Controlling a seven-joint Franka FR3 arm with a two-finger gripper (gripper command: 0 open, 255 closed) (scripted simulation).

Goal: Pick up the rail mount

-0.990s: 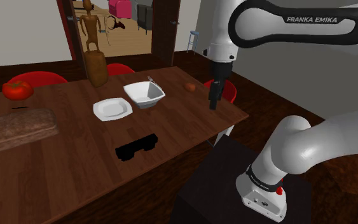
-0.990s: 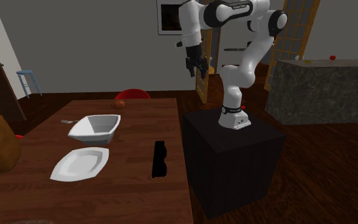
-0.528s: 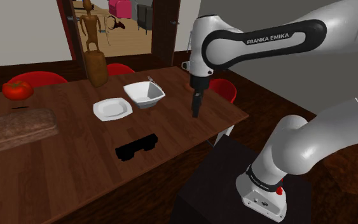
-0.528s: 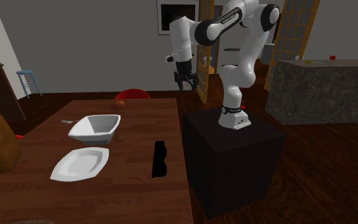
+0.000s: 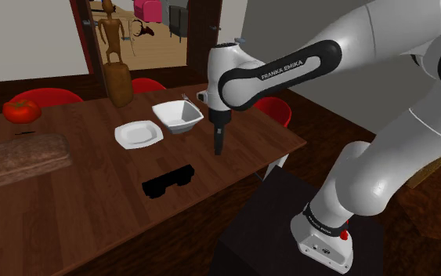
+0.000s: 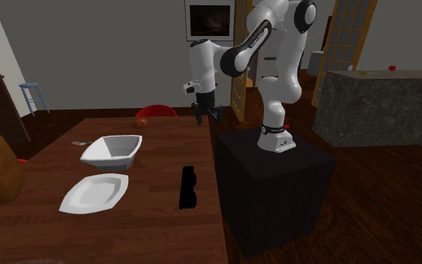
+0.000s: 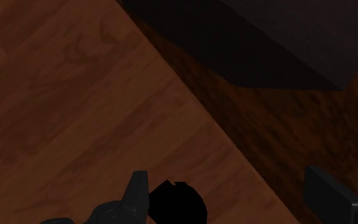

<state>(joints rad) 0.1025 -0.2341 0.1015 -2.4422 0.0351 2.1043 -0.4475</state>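
The rail mount [image 5: 168,180] is a black, blocky bar lying flat on the brown wooden table [image 5: 93,204], close to its near edge. In the second exterior view the rail mount [image 6: 188,187] lies by the table's right edge. My gripper [image 5: 218,146] hangs above the table, pointing down, to the shoulder view's right of the mount and well above it. The gripper [image 6: 206,117] is open with nothing between its fingers. In the wrist view the gripper [image 7: 231,203] is over the table's edge, and a black piece [image 7: 179,202] shows beside one finger [image 7: 138,189].
A white bowl [image 5: 178,115] and a white plate [image 5: 139,133] sit behind the mount. A brown wooden figure [image 5: 118,82], a tomato [image 5: 21,110] and a loaf [image 5: 19,159] stand further along the table. The black stand [image 6: 276,180] adjoins the table's edge.
The arm has swung to the shoulder view's left, from beyond the table's corner to over the table, and the gripper has come lower and nearer the rail mount.
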